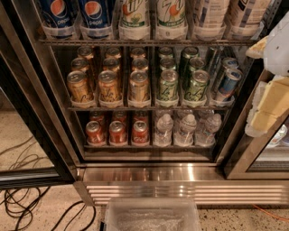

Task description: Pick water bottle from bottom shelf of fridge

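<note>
Several small clear water bottles with white caps stand on the right half of the bottom shelf (149, 145) of the fridge (180, 173). The front ones are at left (163, 129), middle (186, 129) and right (208, 128). Red soda cans (117, 132) fill the shelf's left half. My gripper (267, 107), white with yellowish parts, hangs at the right edge of the view, in front of the fridge's right door frame. It is up and to the right of the bottles and apart from them.
Gold and green cans (139, 85) fill the rack above, with large Pepsi and 7UP bottles (134, 13) higher up. The open door (31, 113) stands at left. A clear plastic bin (152, 215) sits on the floor below the vent grille (189, 191). Black cables (22, 203) lie at lower left.
</note>
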{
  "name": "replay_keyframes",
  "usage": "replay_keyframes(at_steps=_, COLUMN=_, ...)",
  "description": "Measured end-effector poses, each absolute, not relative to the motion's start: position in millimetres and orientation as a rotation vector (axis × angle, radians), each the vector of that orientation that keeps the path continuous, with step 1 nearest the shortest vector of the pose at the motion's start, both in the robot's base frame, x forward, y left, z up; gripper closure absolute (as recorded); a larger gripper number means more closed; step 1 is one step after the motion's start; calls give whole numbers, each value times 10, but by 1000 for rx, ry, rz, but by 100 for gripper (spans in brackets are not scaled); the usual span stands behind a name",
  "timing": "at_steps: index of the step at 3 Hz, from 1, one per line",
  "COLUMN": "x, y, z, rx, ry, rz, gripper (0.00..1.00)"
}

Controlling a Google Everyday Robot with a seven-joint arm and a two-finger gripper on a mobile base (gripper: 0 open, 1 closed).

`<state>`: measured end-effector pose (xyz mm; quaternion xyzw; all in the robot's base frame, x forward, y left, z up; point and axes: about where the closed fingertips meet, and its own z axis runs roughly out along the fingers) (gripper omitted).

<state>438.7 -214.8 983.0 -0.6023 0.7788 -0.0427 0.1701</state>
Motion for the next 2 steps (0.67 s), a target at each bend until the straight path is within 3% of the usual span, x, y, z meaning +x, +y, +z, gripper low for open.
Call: replay_keyframes(at_steps=2, x=4309, y=-2077, z=9722, rx=-1683, ry=2212, rz=-13, gripper=0)
